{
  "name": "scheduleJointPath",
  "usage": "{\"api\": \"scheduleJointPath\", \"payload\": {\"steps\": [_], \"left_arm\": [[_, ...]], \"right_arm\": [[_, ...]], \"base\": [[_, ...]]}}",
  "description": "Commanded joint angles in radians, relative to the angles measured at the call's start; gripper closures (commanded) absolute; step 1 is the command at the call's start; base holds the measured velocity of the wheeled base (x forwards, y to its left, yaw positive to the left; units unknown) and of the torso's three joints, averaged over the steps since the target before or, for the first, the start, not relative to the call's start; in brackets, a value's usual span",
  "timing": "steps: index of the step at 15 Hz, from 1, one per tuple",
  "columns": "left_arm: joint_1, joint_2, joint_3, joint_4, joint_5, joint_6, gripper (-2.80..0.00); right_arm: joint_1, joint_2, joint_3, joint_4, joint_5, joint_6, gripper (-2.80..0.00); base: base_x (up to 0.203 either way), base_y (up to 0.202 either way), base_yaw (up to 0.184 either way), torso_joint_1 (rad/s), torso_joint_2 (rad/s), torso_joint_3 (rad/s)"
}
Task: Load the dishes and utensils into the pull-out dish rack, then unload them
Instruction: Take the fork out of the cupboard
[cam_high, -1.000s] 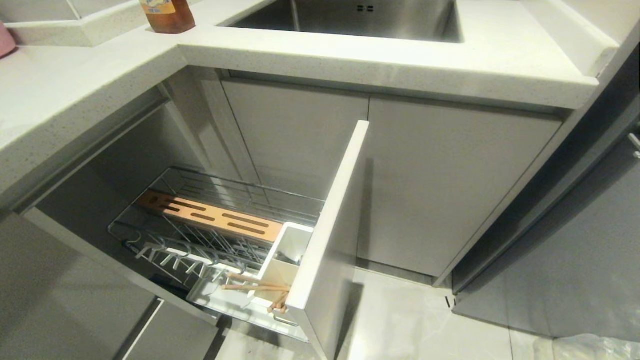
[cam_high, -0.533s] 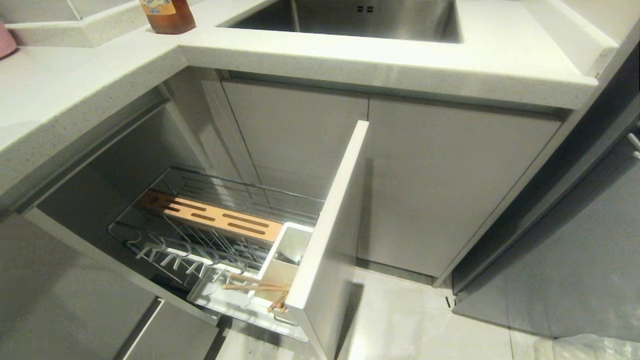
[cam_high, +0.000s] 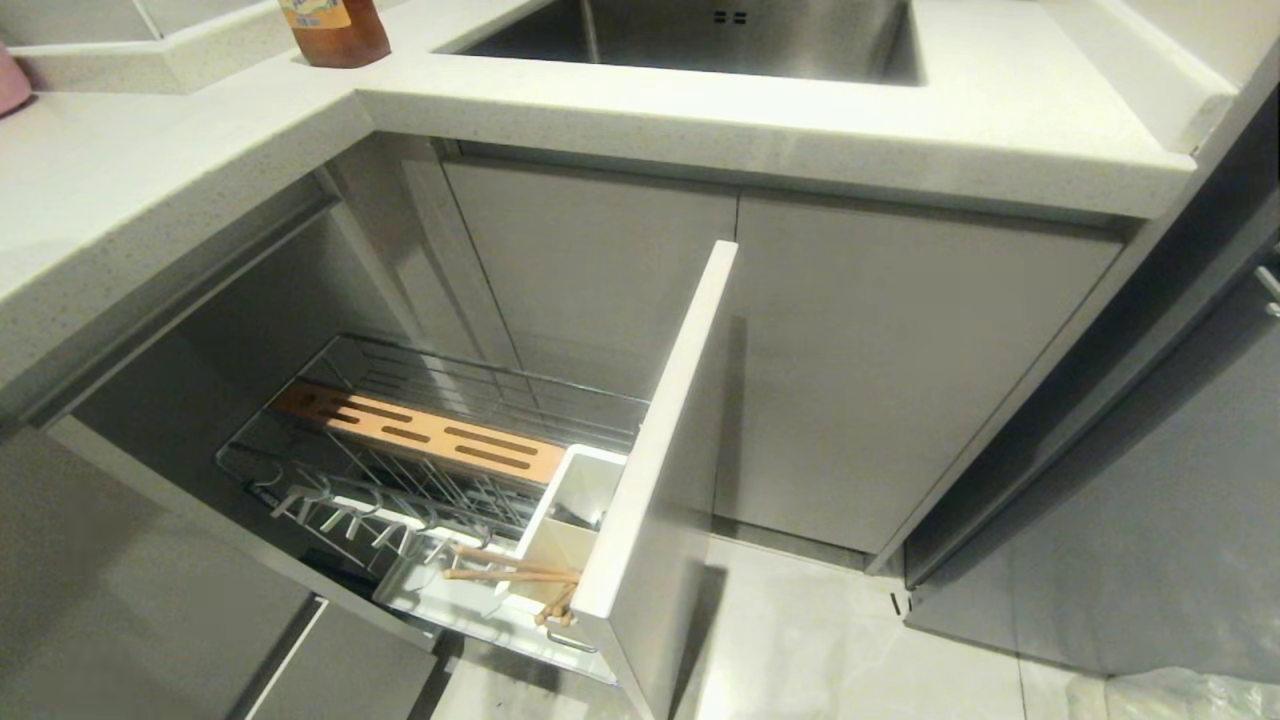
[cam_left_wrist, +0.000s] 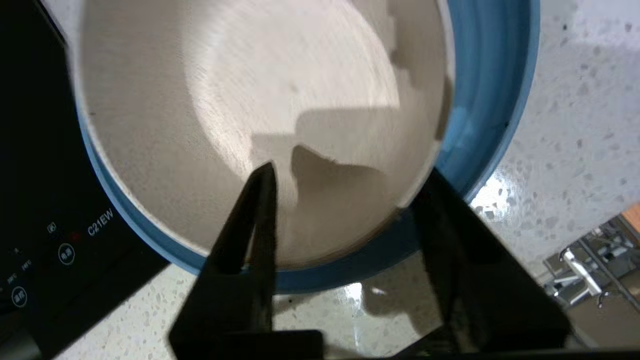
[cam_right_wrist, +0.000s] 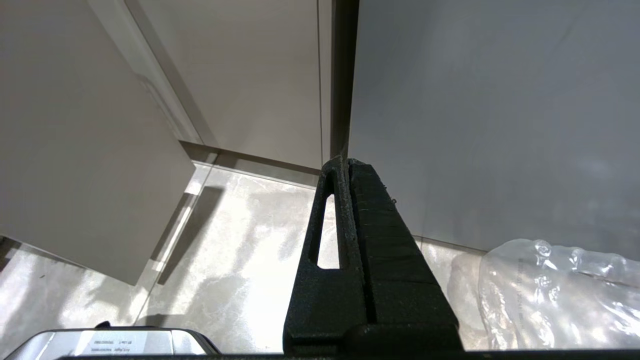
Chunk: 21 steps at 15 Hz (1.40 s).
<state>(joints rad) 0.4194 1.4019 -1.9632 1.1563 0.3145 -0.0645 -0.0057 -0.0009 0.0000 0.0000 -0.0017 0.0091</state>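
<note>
A: Where is the pull-out dish rack (cam_high: 430, 470)?

B: Drawn out of the lower cabinet under the speckled worktop (cam_high: 150, 190), its flat pale front panel (cam_high: 650, 470) standing edge-on to the head camera. The slotted wood strip (cam_high: 420, 435) lies across the wire basket, and the white utensil box (cam_high: 570, 510) sits in the corner against the panel.

A: Anything loaded in it?

B: The chopsticks (cam_high: 510, 572) lie beside the utensil box near the front, their tips towards the panel. No plate or bowl stands among the prongs.

A: So where are the dishes?

B: Up on the worktop, in the left wrist view. The cream bowl (cam_left_wrist: 240, 110) sits inside the light-blue plate (cam_left_wrist: 495, 90), and the plate rests partly over the edge of a black induction hob (cam_left_wrist: 45, 210).

A: And the left pincer (cam_left_wrist: 345, 185)?

B: Spread apart at the near rim of the bowl, one finger over the bowl's inside and the other outside its rim, above the plate. It holds nothing as far as I can see; whether the fingers touch the rim I cannot tell.

A: The right pincer (cam_right_wrist: 347, 165)?

B: Closed with nothing between its fingers, hanging low over the pale floor (cam_right_wrist: 235, 235) beside grey cabinet fronts, with crumpled clear plastic (cam_right_wrist: 555, 290) nearby. An amber bottle (cam_high: 335, 30) stands at the worktop corner by the steel sink (cam_high: 700, 40).
</note>
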Motion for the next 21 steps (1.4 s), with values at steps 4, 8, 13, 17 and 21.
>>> {"api": "scheduleJointPath", "payload": {"steps": [4, 8, 13, 17, 21], "left_arm": [[0.001, -0.028, 0.000, -0.120, 0.094, -0.028, -2.80], [-0.002, -0.096, 0.001, -0.273, 0.146, -0.039, -2.80], [-0.134, -0.249, 0.015, -0.453, 0.121, -0.176, 0.00], [-0.413, -0.381, 0.165, -0.728, 0.114, -0.413, 0.00], [-0.654, -0.420, 0.406, -0.836, -0.053, -0.471, 0.00]], "right_arm": [[0.000, 0.001, 0.000, 0.000, 0.000, 0.000, 0.00], [0.000, 0.001, 0.000, 0.000, 0.000, 0.000, 0.00], [0.000, 0.001, 0.000, 0.000, 0.000, 0.000, 0.00], [0.000, 0.001, 0.000, 0.000, 0.000, 0.000, 0.00], [0.000, 0.001, 0.000, 0.000, 0.000, 0.000, 0.00]], "base": [[0.000, 0.000, 0.000, 0.000, 0.00, 0.000], [0.000, 0.000, 0.000, 0.000, 0.00, 0.000], [0.000, 0.000, 0.000, 0.000, 0.00, 0.000], [0.000, 0.000, 0.000, 0.000, 0.00, 0.000], [0.000, 0.000, 0.000, 0.000, 0.00, 0.000]]}}
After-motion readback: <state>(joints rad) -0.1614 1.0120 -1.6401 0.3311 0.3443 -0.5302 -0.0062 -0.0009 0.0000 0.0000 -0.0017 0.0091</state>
